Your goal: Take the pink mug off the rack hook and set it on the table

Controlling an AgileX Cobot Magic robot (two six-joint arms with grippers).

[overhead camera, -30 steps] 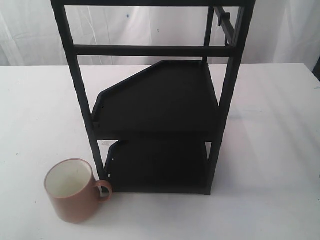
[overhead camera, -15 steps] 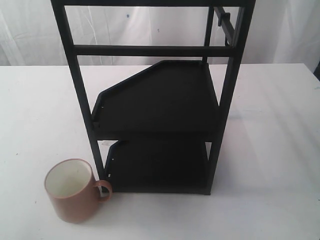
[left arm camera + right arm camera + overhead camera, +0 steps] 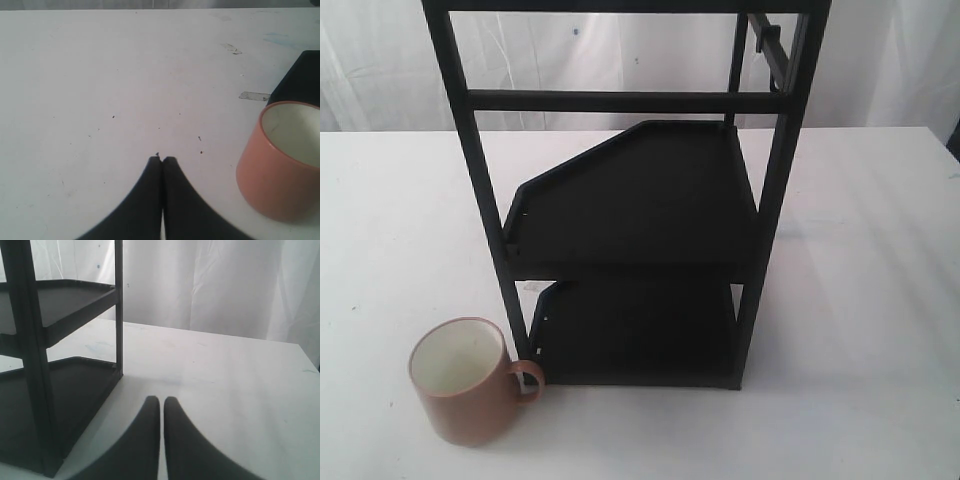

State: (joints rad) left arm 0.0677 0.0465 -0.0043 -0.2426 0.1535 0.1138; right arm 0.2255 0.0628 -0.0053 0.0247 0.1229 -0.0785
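Note:
The pink mug stands upright on the white table at the front left, its handle turned toward the black rack. A thin black prong, the rack hook, juts out by the rack's upper right post with nothing on it. In the left wrist view my left gripper is shut and empty above bare table, with the pink mug standing apart to one side. My right gripper is shut and empty beside the rack. Neither gripper shows in the exterior view.
The two-shelf rack fills the middle of the table, and both of its shelves are bare. A white curtain hangs behind the table. One rack corner shows just behind the mug in the left wrist view.

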